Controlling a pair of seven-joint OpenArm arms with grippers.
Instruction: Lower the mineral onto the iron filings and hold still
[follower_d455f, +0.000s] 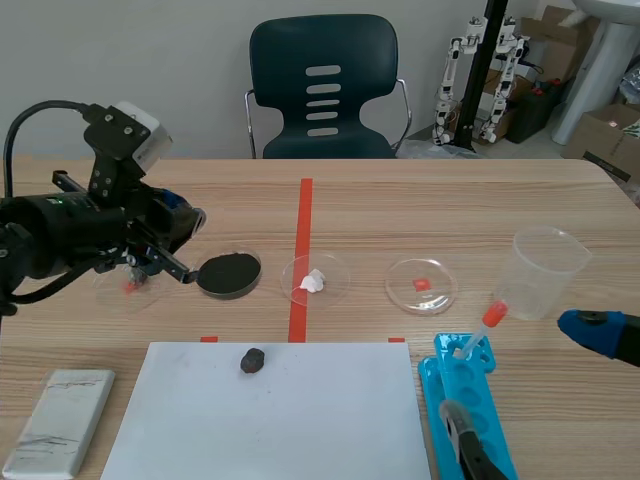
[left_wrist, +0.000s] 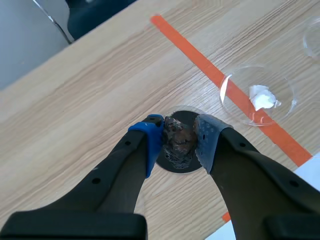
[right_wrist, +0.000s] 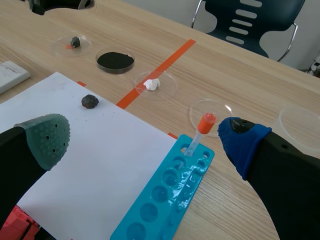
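Two black arms flank a wooden counter (follower_d455f: 470, 205).

Scene view: the left claw (follower_d455f: 175, 268) hangs well above the counter, to the left of a shallow dish of black iron filings (follower_d455f: 230, 273). It is above a clear dish (follower_d455f: 125, 292) that bears an orange mark. Its load cannot be made out from here. In the same row are a dish with a white lump (follower_d455f: 314, 281), lying over the orange tape line (follower_d455f: 303, 215), a dish with a small orange tag (follower_d455f: 421, 284), and a clear beaker (follower_d455f: 545, 268). Nearer the robot lies a white sheet (follower_d455f: 300, 420) carrying a dark stone (follower_d455f: 253, 360). A pale tile (follower_d455f: 60, 420) lies left of the sheet, and a blue well tray (follower_d455f: 440, 385) with an orange-capped dropper (follower_d455f: 482, 328) lies right of it. A blue pad (follower_d455f: 592, 328) of the right arm shows near the counter's right edge.

Left wrist view: the left claw is closed on the mineral (left_wrist: 180, 140), a rough brown lump pressed between the blue and grey-green pads. The mineral lines up with the filings dish directly beyond it. The two do not touch.

Right wrist view: the right claw (right_wrist: 145, 142) stands wide, holding nothing, over the sheet's edge and the well tray. Far ahead, a small dark lump (right_wrist: 75, 41) shows at the clear dish, just beyond the filings.
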